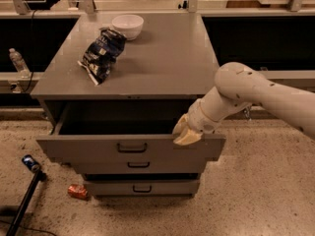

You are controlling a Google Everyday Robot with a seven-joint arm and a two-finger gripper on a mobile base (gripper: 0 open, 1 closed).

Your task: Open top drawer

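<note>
tool [186, 133] on front rim of top drawer [88, 150], hiding part, arm [275, 95] cut off at right

Gripper [186, 133] on top drawer [78, 149] front rim

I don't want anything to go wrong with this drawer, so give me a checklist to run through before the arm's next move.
1. The top drawer is out: ok, its front stands well forward of the two lower drawers.
2. The gripper is in place: ok, at the drawer front's top edge, right of the handle.
3. The chip bag and bowl are safe: ok, both lie on the cabinet top, back from its front edge.
4. The floor ahead: ok, the red can lies off to the left.
5. The drawer's inside: cannot tell, it is dark.
</note>
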